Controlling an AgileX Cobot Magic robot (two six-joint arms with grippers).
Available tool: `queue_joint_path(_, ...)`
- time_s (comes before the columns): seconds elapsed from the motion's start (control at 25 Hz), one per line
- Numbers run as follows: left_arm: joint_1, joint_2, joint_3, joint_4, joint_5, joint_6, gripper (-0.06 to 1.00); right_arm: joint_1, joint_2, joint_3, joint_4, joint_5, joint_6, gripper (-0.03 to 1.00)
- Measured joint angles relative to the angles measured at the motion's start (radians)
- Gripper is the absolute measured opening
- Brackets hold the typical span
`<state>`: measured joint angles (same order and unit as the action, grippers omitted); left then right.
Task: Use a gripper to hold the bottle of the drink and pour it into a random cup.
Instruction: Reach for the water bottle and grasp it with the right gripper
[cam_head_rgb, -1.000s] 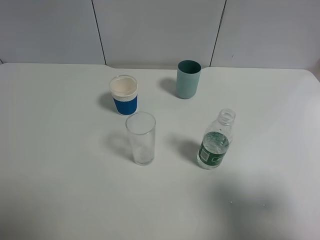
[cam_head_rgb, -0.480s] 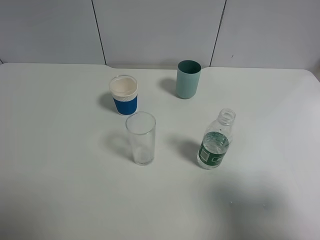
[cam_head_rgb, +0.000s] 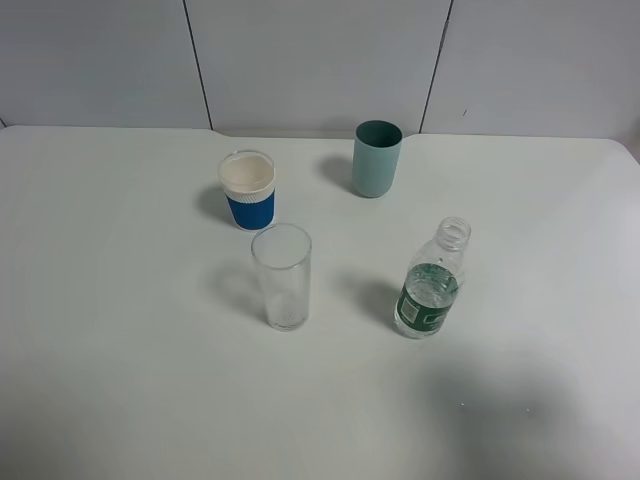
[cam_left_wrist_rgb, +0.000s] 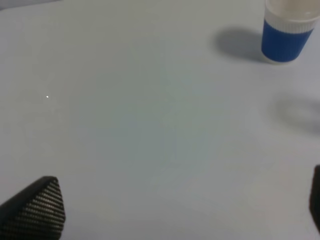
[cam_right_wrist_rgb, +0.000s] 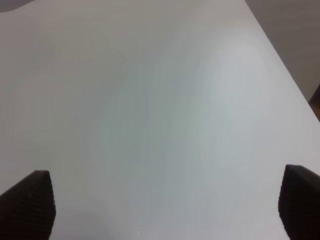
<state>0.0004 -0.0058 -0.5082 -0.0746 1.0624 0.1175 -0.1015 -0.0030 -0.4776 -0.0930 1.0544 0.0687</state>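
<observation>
The clear bottle (cam_head_rgb: 431, 284) with a dark green label and no cap stands upright on the white table, right of centre. The tall clear glass cup (cam_head_rgb: 282, 277) stands upright to its left, apart from it. Neither arm shows in the exterior high view. In the left wrist view my left gripper (cam_left_wrist_rgb: 175, 210) is open and empty over bare table, its black fingertips (cam_left_wrist_rgb: 37, 207) at the picture's edges. In the right wrist view my right gripper (cam_right_wrist_rgb: 165, 205) is open and empty over bare table, with fingertips (cam_right_wrist_rgb: 27, 205) wide apart. The bottle and glass show in neither wrist view.
A white paper cup with a blue sleeve (cam_head_rgb: 247, 190) stands behind the glass and also shows in the left wrist view (cam_left_wrist_rgb: 287, 30). An opaque teal cup (cam_head_rgb: 376, 158) stands near the back. The table's right edge (cam_right_wrist_rgb: 280, 60) shows in the right wrist view. A grey panelled wall is behind.
</observation>
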Motion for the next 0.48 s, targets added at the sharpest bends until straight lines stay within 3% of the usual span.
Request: queue_joint_path(0.48,0.0,0.0,0.0,0.0,0.0,0.0,0.99,0.0,0.0,0.0,0.0,0.0,0.0,0.88)
